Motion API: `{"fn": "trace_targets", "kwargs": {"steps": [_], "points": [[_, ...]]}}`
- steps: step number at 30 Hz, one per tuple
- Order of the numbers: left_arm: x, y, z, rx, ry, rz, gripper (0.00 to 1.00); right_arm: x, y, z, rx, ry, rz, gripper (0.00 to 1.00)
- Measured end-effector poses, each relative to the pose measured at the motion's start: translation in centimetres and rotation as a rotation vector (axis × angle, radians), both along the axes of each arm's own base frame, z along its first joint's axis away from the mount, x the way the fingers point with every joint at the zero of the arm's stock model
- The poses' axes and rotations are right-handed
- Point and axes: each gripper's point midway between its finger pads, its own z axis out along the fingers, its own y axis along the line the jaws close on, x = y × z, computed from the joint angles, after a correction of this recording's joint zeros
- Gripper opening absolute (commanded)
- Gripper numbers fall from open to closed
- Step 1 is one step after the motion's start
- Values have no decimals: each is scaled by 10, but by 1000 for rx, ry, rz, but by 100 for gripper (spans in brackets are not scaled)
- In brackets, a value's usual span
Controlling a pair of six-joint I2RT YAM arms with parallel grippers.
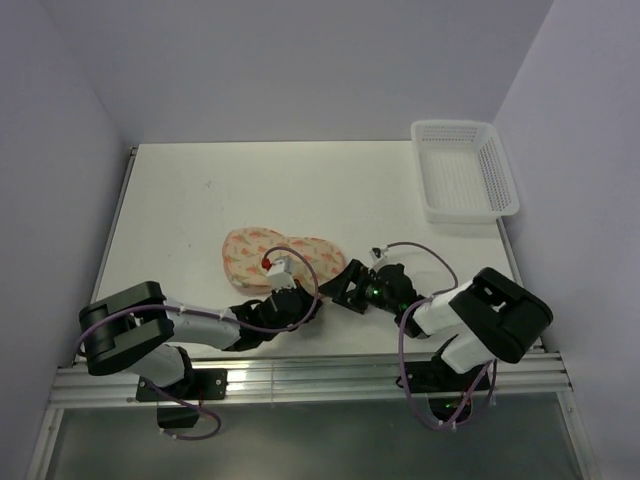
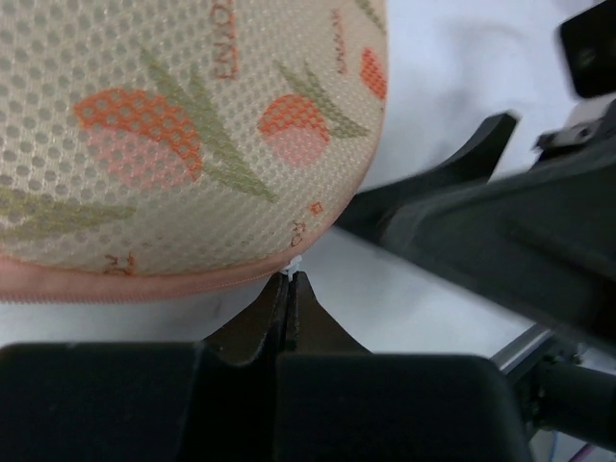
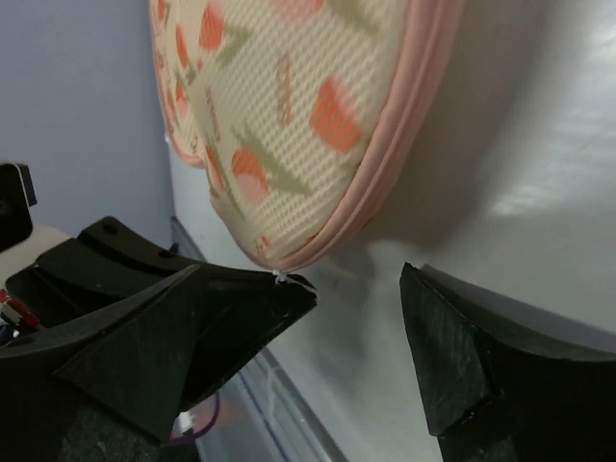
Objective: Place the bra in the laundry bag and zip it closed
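The laundry bag, cream-pink mesh with orange and green print, lies shut near the table's front middle. The bra is hidden. My left gripper is shut on a small white zip pull at the bag's near rim. Just right of the bag, my right gripper stands open; in its wrist view the right gripper has the left gripper's tip between its fingers. The bag hangs just beyond its tips, and the white pull sits by its left fingertip. Both right fingers show in the left wrist view.
A white perforated basket stands at the back right corner of the table. Pale walls close in the table on three sides. A metal rail runs along the near edge, by the arm bases.
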Motion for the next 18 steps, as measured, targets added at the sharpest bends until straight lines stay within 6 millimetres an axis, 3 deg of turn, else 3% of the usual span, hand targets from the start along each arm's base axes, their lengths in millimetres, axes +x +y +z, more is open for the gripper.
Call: {"fn": "trace_targets", "kwargs": {"steps": [3, 4, 6, 7, 13, 18], "points": [[3, -9, 10, -33, -11, -13, 0, -9, 14, -1, 31, 19, 18, 64], [3, -11, 12, -40, -13, -20, 0, -8, 16, -2, 37, 24, 15, 44], [2, -13, 13, -47, -10, -29, 0, -2, 19, -6, 50, 42, -7, 35], [1, -12, 12, -47, -8, -31, 0, 1, 21, -6, 58, 45, -17, 24], [1, -4, 9, -43, -5, -21, 0, 8, 30, 2, 89, 30, -16, 15], [-2, 6, 12, -58, -8, -9, 0, 12, 25, 6, 81, 4, -21, 5]]}}
